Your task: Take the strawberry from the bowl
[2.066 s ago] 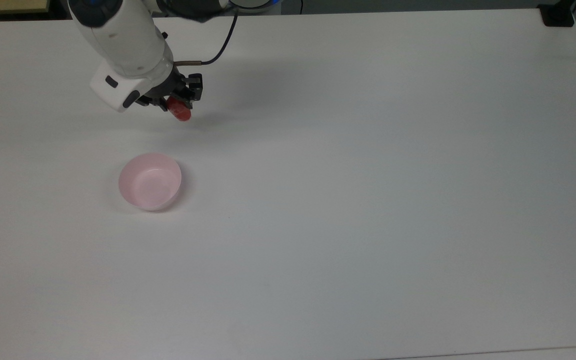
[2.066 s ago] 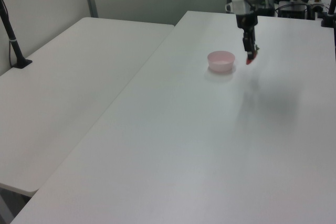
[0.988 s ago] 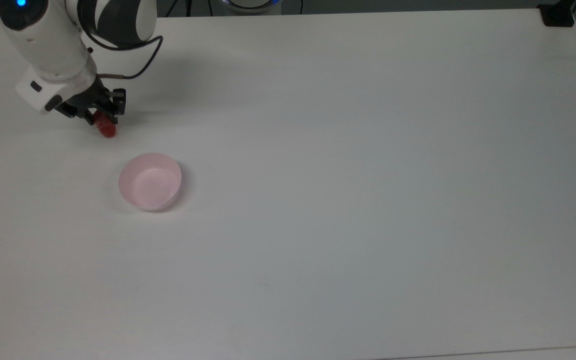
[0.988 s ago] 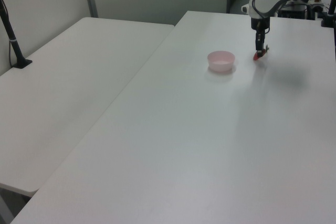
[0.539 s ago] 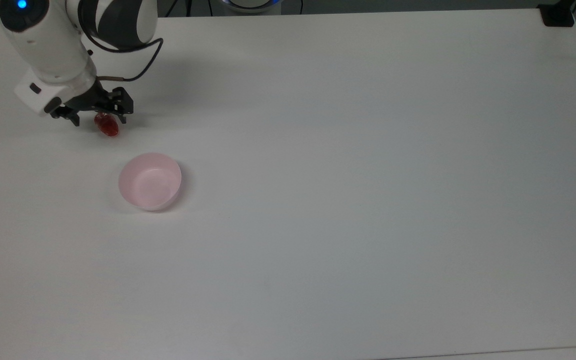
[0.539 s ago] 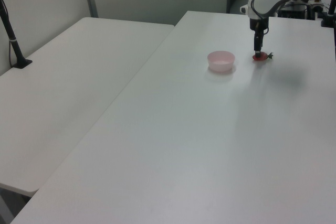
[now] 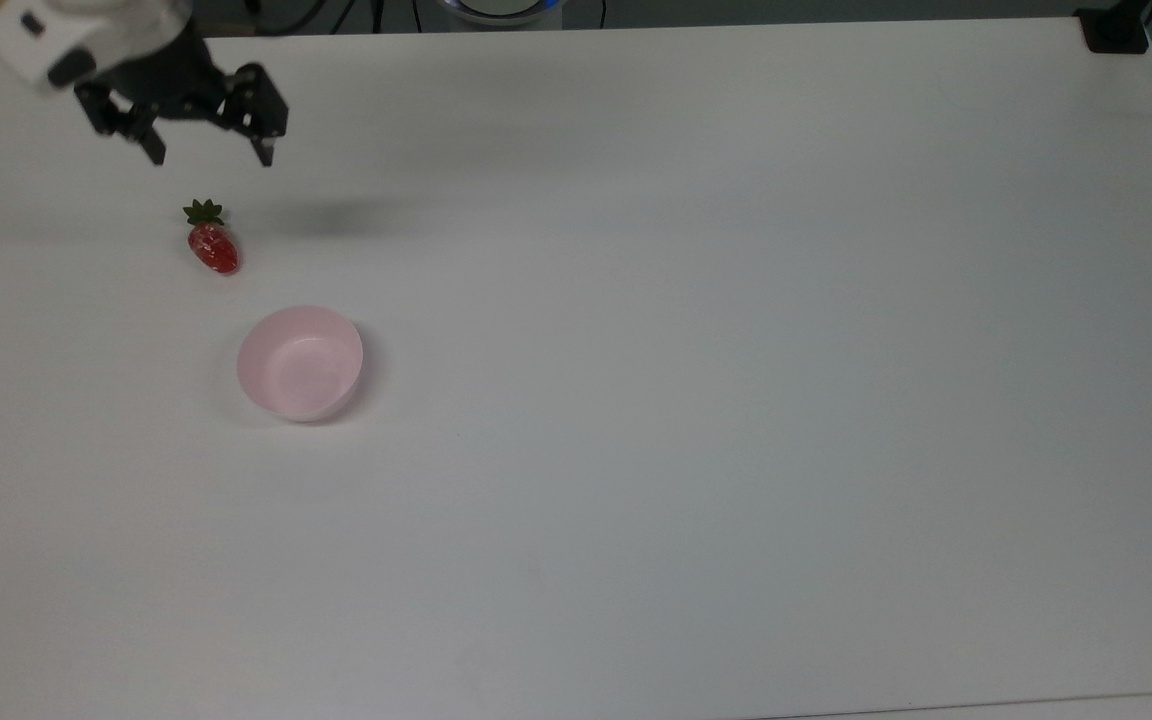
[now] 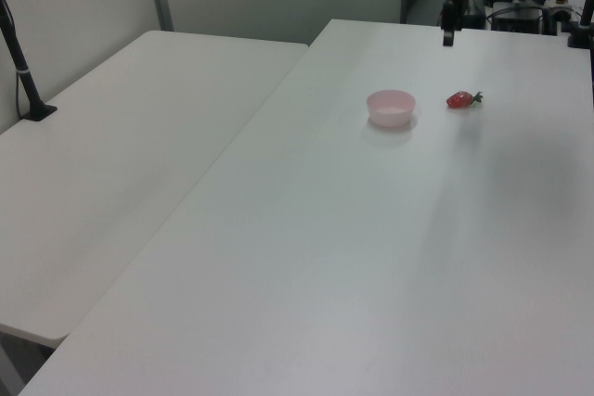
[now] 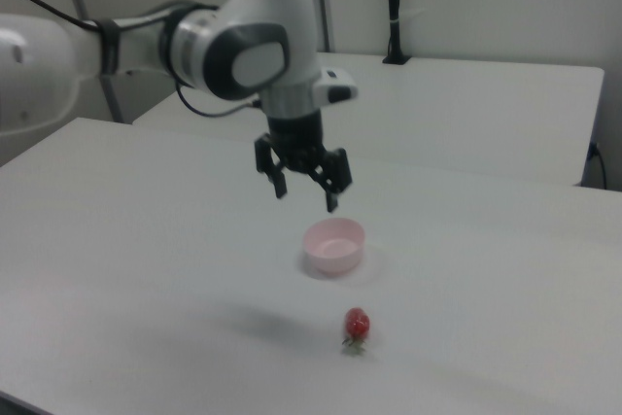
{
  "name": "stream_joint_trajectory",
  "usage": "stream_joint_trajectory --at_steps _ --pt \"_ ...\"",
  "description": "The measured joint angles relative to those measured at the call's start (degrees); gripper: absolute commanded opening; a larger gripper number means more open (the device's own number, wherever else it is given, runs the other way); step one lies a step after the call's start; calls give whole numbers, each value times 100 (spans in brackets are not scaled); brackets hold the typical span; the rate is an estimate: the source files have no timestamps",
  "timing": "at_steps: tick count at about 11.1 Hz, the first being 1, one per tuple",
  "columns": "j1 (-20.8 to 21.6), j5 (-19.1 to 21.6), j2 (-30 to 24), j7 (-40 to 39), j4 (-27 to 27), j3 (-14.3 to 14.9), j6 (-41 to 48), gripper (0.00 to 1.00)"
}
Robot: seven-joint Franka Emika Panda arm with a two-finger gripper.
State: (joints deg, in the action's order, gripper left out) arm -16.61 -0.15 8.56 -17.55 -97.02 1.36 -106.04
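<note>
Where gripper held strawberry before, now raised, wide open; strawberry on table beside bowl.

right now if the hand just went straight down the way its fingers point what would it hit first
Most likely bare table. The open hand hangs above the surface, with the strawberry lying a little off to one side and the bowl farther off. Depth is hard to judge, so the strawberry might be grazed.

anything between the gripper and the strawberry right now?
Nothing visible. The gripper hangs open above the table, and the strawberry lies on bare tabletop just below it in the top view. The pink bowl sits apart from the strawberry, further toward the top view's bottom, and holds nothing.
</note>
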Motion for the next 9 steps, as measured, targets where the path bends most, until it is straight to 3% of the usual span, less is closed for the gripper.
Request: stream_joint_trajectory --at_steps 6,9 --pt "1111 218 -1036 2440 -13 82 845 100" --pt "1592 182 -1030 2533 -61 345 717 100"
